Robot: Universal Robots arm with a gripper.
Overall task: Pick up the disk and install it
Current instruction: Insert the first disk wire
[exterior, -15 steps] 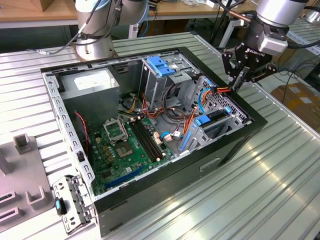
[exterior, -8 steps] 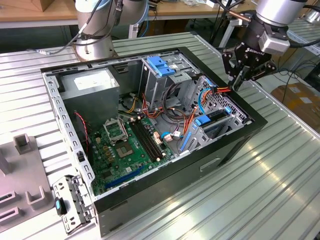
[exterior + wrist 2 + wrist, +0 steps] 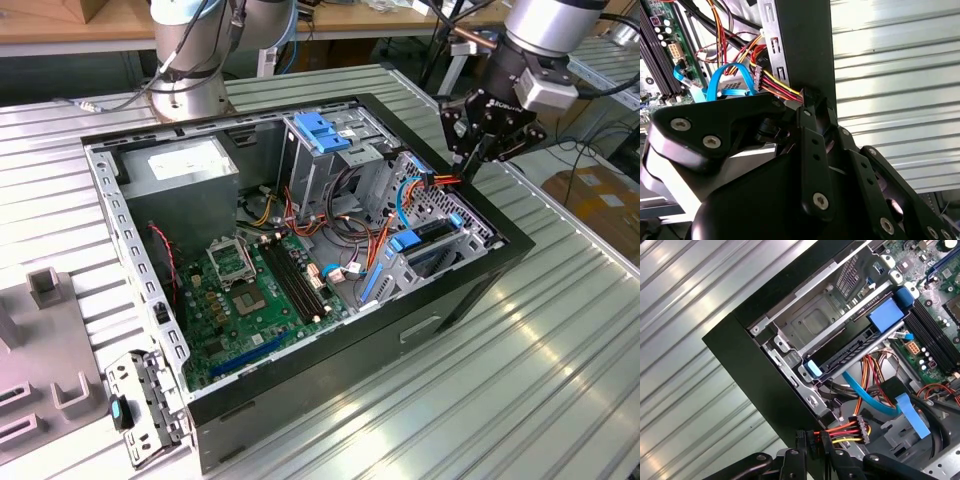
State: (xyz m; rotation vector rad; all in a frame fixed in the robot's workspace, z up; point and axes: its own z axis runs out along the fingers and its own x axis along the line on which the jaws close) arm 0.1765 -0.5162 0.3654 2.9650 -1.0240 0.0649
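Observation:
My gripper (image 3: 468,165) hangs over the open computer case's wall (image 3: 500,225) on the exterior view's right. In both wrist views its black fingers (image 3: 801,442) are part open around the black connector (image 3: 807,96) of a red, yellow and black wire bundle (image 3: 840,432), right at the case's rim. The disk (image 3: 850,351) lies in the metal drive cage (image 3: 430,235) just inside that wall. It is seen edge-on as a dark slab between blue rail tabs (image 3: 813,368), with its label hidden. A blue data cable (image 3: 865,395) loops beside the bundle.
The case holds a green motherboard (image 3: 250,290), a grey power-supply box (image 3: 180,165) and a tall cage with a blue latch (image 3: 322,130). The arm's base (image 3: 190,60) stands behind the case. A loose metal bracket (image 3: 140,400) and grey fixtures (image 3: 45,285) lie at the exterior view's left.

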